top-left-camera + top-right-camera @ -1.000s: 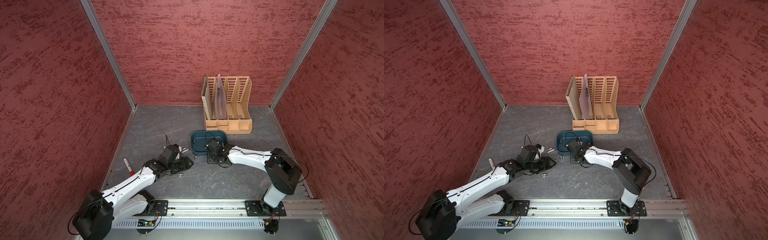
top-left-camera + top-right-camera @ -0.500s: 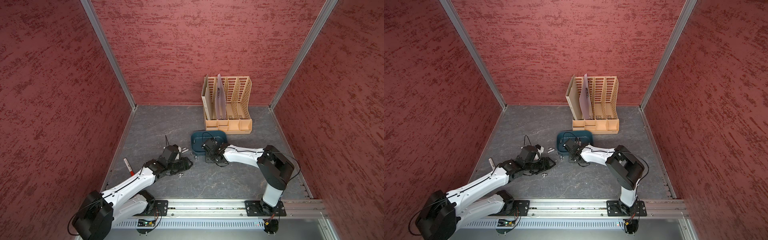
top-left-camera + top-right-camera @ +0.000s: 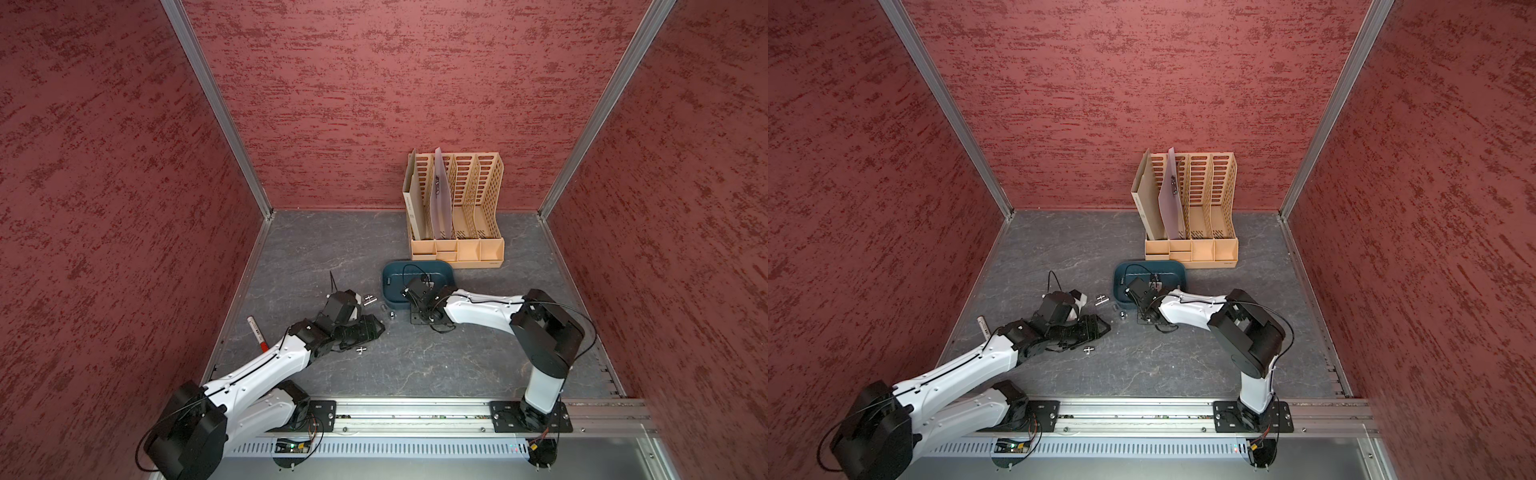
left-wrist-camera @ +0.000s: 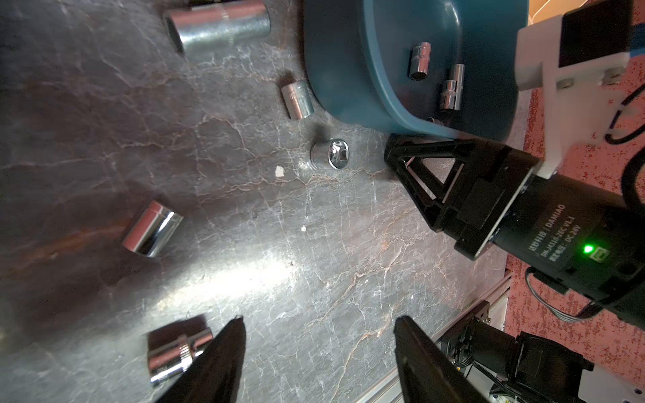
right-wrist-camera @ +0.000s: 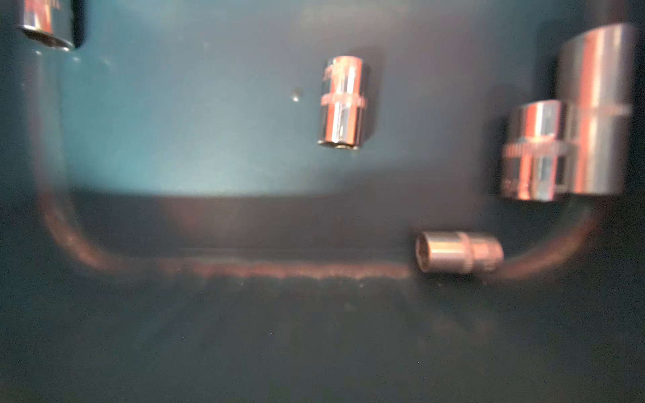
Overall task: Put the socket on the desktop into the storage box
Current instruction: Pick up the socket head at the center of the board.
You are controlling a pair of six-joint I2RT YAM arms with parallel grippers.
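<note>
I see the left gripper low over the grey desktop. Its two fingers stand apart with only bare desktop between them, so it is open and it holds nothing. One chrome socket lies on its side just beside the outer face of one finger; I cannot tell if they touch.

The right gripper is down at the desktop, just outside the near wall of the storage box. I see it only from the side in the left wrist view, and its fingers do not show in the right wrist view, so I cannot tell whether it is open or closed. An upright socket stands just in front of its tip, with a small gap.

Other sockets lie on the desktop. A short socket is close to the outer wall of the box, a large socket is farther from it, and a shiny socket lies apart from both.

Inside the box the right wrist view is blurred. A lone socket lies on the floor, a narrow socket and a wide socket lie side by side, and a small socket lies at the foot of the wall.

In both top views the dark teal box stands just in front of the tan file rack. A marker lies beside the left arm.
</note>
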